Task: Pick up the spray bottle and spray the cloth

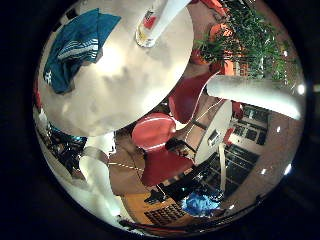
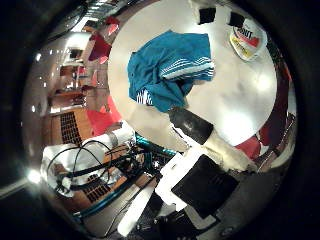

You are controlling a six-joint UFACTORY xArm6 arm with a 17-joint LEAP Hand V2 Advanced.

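A white spray bottle [image 2: 247, 42] with a red label stands on the round white table [image 2: 230, 100], near its edge. It also shows in the right little finger side palm view [image 1: 148, 30]. A teal cloth [image 2: 170, 62] with white stripes lies crumpled on the table, away from the bottle; the right little finger side palm view shows it too [image 1: 72, 48]. My hand [image 2: 200, 175] is above the table, away from both things, with its fingers straight. It holds nothing. A white finger [image 1: 265, 97] reaches into the right little finger side palm view.
Red chairs [image 1: 155, 135] stand beside the table. A green plant [image 1: 245, 40] is beyond the table's edge. Shelves and furniture [image 2: 75, 110] line the room around.
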